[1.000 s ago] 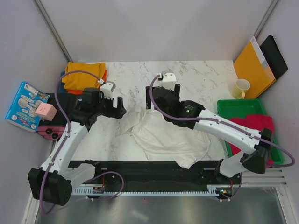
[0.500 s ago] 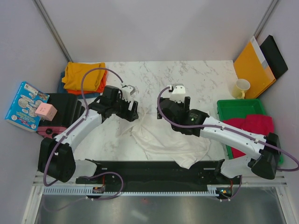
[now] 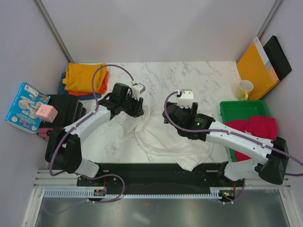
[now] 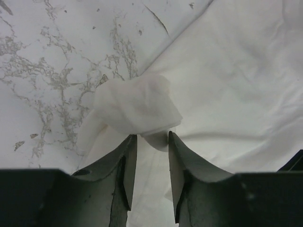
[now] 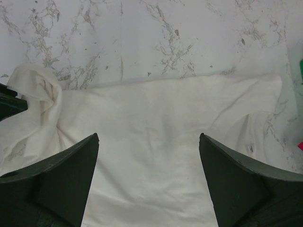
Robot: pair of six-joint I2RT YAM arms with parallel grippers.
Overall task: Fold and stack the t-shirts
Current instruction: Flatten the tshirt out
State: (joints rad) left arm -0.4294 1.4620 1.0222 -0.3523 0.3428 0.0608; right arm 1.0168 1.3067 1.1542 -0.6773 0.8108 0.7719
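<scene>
A white t-shirt lies crumpled across the marble table's near middle. My left gripper is at its upper left corner. In the left wrist view the left gripper has narrowed onto a bunched fold of the white t-shirt that fills the gap at the tips. My right gripper hovers over the shirt's top edge. In the right wrist view the right gripper stands wide open above the flat white t-shirt, holding nothing. A folded mustard yellow t-shirt lies on an orange one at the far left.
A crimson t-shirt lies in the green tray on the right. A cream mug, an orange-yellow envelope and a black board stand behind it. A printed box, a pink cube and a black device sit left.
My left arm reached right to the shirt's corner and its jaws drew in from wide open onto the cloth. The right gripper shifted slightly right and nearer, still open.
</scene>
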